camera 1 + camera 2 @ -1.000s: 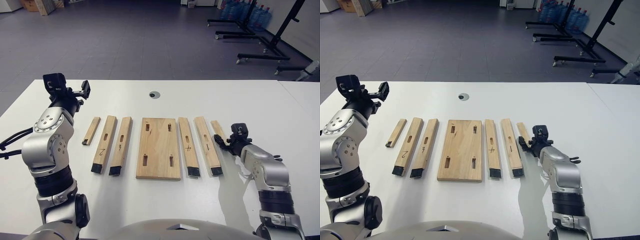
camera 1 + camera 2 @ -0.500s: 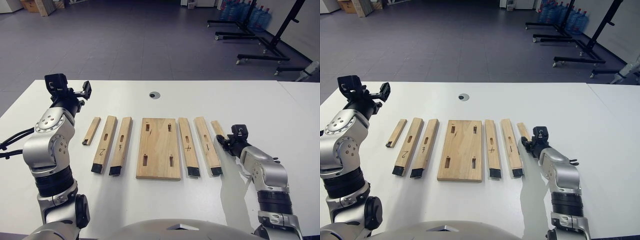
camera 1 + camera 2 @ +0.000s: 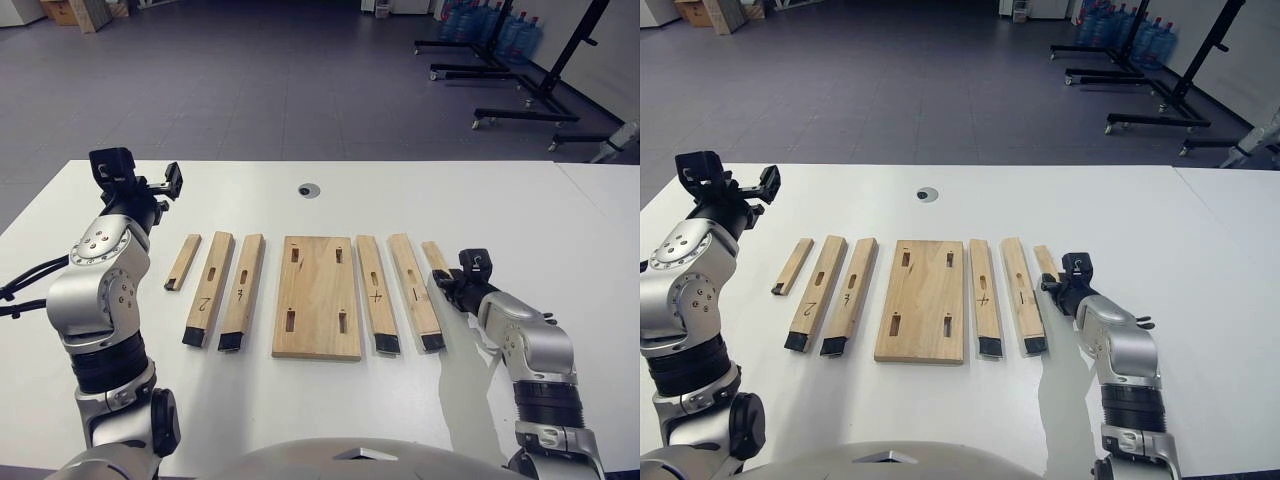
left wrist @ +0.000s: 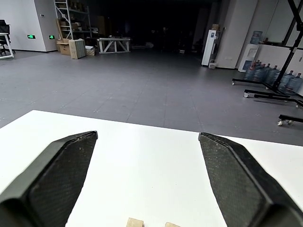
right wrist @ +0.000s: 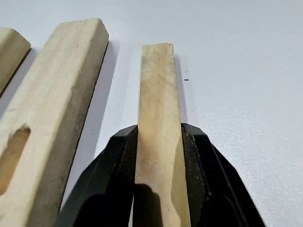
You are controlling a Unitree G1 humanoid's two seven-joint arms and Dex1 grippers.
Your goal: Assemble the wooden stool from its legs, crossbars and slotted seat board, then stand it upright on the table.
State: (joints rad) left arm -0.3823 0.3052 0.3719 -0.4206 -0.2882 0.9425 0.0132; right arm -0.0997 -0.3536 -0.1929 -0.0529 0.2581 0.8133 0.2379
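Pale wood and black trim on white

The light tan slotted wooden seat board [image 3: 316, 297] and flat wooden legs [image 3: 208, 288], each black-capped and marked in black ink, on a white table [image 3: 500, 200]; at lower right, the black right gripper [image 5: 158, 137] around a cream short wooden crossbar [image 5: 157, 85].

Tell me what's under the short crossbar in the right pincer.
White table under the crossbar at its free end; the right pincer hides the gripped end's underside.
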